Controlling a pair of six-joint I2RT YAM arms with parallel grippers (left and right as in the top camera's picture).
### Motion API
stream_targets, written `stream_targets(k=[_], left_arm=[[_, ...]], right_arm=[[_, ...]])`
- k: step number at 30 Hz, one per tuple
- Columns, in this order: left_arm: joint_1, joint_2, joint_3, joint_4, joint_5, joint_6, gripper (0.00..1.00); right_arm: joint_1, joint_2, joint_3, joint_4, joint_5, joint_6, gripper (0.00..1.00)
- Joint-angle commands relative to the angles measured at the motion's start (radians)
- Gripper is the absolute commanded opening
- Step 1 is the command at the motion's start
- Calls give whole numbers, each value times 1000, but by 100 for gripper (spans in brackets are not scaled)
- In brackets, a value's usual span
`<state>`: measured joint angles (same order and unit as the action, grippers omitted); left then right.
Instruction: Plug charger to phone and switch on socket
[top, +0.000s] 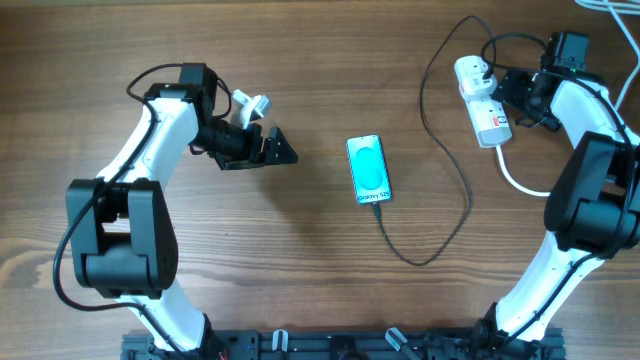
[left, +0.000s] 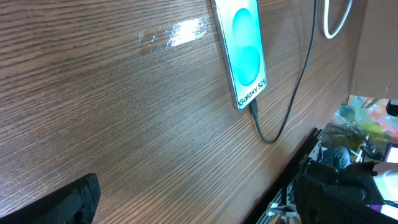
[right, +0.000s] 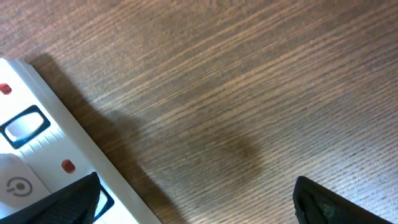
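Observation:
The phone (top: 368, 168) lies face up mid-table, its teal screen lit. The charger (top: 445, 235), a thin black cable, meets the phone's near end, loops right and runs back up to the socket (top: 482, 108), a white power strip at the back right. My left gripper (top: 278, 147) is open, left of the phone and apart from it. In the left wrist view the phone (left: 245, 50) and charger (left: 293, 87) sit ahead of the left gripper (left: 199, 208). My right gripper (top: 512, 100) hovers open at the socket; the socket (right: 37, 155) shows red marks, with one finger (right: 71, 202) over its edge.
A thick white cord (top: 518, 172) leaves the socket and curves right, under the right arm. A white plug body (top: 472, 72) sits in the socket's far end. The table's near edge carries a black rail (top: 330, 345).

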<state>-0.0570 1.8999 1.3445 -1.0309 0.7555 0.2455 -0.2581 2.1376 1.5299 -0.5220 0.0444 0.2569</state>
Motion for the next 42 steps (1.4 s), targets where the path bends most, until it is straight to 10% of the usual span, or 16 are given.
stream_targets(k=[1, 42], left_arm=[[3, 11, -3, 0, 1, 8, 100], [3, 11, -3, 0, 1, 8, 100]], right_arm=[[2, 19, -8, 5, -14, 8, 100], [3, 19, -66, -7, -146, 6, 100]])
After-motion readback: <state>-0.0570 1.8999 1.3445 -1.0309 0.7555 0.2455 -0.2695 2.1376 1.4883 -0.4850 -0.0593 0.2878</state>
